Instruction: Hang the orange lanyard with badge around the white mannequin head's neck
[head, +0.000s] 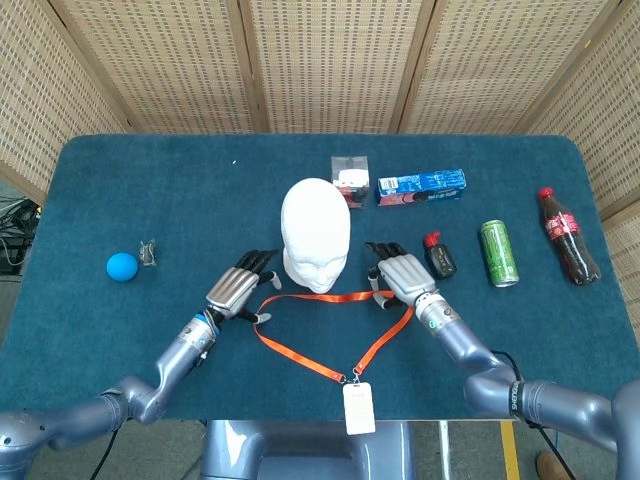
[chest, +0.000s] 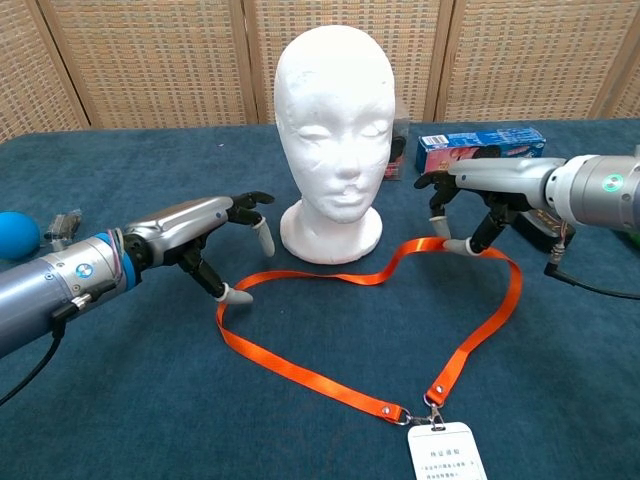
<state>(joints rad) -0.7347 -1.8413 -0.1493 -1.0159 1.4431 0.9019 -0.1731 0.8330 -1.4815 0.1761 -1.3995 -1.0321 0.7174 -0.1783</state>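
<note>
Plainly, from the head view, nothing is hung yet: the orange fabric lanyard (head: 318, 330) lies flat as an open loop on the blue carpeted table (head: 120, 190), just in front of the white foam mannequin head (head: 316, 234), and its white rectangular badge (head: 358, 407) rests at the near table edge. The left hand (head: 238, 291) hovers at the loop's left bend with fingers spread, holding nothing. The right hand (head: 403, 279) sits over the loop's right bend, fingers curled down toward the strap. Behind the head stand a small clear plastic box (head: 350, 180), whose contents are too small to make out, and a blue printed carton (head: 421, 186), closed. Further right are a small dark bottle with a red cap (head: 439, 255), a green drinks can (head: 498, 253) and a cola bottle with a red cap (head: 568, 235); far left, a blue ball (head: 121, 266).

From the chest view, the left hand (chest: 215, 240) is released, one fingertip near the strap's left bend but apart from it. The right hand (chest: 478, 205) has fingertips pinching the strap where it rises slightly off the table. The rest of the job remains: grasping the left side, lifting the loop, passing it over the crown and settling it around the neck
</note>
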